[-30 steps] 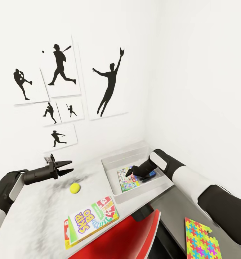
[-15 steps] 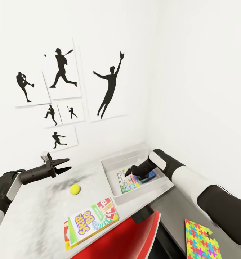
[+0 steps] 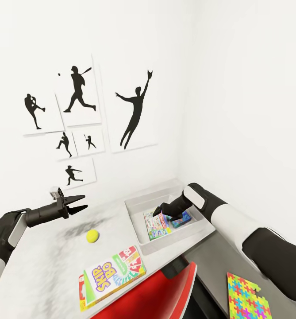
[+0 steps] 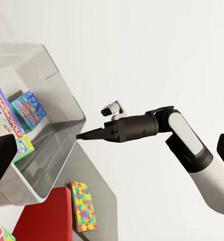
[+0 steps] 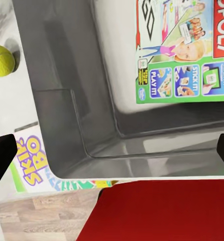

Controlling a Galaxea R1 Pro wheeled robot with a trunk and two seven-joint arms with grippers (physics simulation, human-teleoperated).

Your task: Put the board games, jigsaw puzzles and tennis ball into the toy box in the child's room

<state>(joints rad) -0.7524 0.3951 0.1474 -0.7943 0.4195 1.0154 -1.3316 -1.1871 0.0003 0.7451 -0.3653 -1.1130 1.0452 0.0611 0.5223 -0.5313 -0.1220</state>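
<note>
Grey toy box [image 3: 141, 212] at the counter's [image 3: 41, 266] far corner, holding the green-edged game [image 3: 155, 226] and a light blue game [image 3: 182, 218]. Right gripper [image 3: 162, 208] above the box, jaws spread and empty. Left gripper [image 3: 78, 204] above the counter beside the box, jaws parted, empty. Tennis ball [image 3: 93, 236] and Skip-Bo game [image 3: 112, 277] on the counter near the box. Puzzle [image 3: 248, 297] on the lower desk [image 3: 218, 261] beyond the red chair [image 3: 161, 294].
</note>
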